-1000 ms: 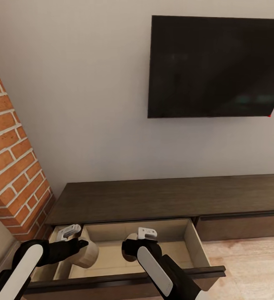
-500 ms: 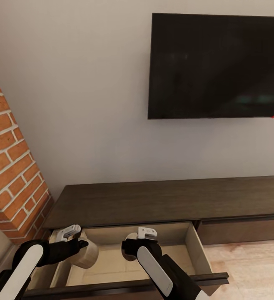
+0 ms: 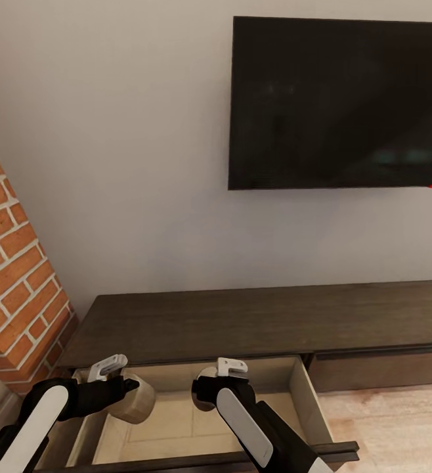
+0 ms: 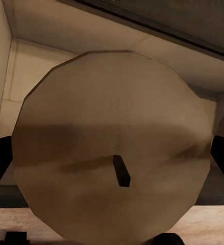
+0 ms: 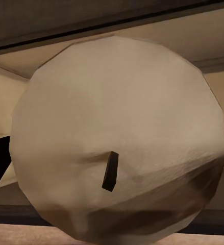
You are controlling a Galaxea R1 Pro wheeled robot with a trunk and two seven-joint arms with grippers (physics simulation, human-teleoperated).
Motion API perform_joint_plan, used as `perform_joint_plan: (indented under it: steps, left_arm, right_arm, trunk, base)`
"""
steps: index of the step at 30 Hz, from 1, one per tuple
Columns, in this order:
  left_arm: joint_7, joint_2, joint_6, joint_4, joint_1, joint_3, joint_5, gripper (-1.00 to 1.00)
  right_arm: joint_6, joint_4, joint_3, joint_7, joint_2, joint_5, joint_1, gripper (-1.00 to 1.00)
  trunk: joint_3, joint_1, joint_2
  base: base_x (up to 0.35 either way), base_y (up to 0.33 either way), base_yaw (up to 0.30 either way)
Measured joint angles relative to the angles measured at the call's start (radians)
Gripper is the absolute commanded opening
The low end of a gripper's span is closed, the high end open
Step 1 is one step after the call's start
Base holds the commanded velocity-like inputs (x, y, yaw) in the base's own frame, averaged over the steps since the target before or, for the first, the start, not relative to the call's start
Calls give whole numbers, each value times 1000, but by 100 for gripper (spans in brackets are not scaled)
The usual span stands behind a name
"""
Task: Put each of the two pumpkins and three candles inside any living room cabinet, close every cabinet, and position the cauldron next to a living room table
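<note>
Holding 2 pale beige cylindrical candles over the open drawer of the long dark-brown wooden cabinet [image 3: 255, 322]: left gripper [image 3: 125, 387] clenched on the left candle [image 3: 132, 399] near the drawer's left wall, right gripper [image 3: 206, 387] grasping the right candle [image 5: 117, 138] at mid-drawer.

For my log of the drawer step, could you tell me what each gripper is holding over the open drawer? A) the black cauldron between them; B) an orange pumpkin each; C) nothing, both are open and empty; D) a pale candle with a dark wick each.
D: the left gripper holds a beige candle and the right gripper another candle, each with a wick, above the drawer.
</note>
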State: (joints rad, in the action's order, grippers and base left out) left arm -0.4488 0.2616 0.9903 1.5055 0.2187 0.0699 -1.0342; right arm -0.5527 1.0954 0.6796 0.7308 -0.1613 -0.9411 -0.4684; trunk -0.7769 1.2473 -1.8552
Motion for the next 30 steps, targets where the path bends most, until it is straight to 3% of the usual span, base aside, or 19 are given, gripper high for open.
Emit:
perform_joint_plan:
  steps: [3,19,23,30]
  left_arm:
    - [1,0,0,0,0,-1,0,-100]
    - [-10,-2,-9,-6,0,2,3,-100]
    - [-11,-8,-60,-9,0,14,47,-100]
    - [-11,-39,-77,-11,0,19,118,-100]
  right_arm:
    - [0,1,0,0,0,-1,0,-100]
    - [16,-11,2,-3,0,12,0,-100]
    - [23,-28,16,-2,-1,16,0,-100]
    - [93,-93,39,-1,-3,58,-5,-100]
  trunk:
    - [0,0,0]
    - [-50,61,-112]
    - [-63,77,-140]
    - [-85,103,-189]
  base:
    - [2,-2,0]
    - [0,0,0]
    - [0,0,0]
    - [0,0,0]
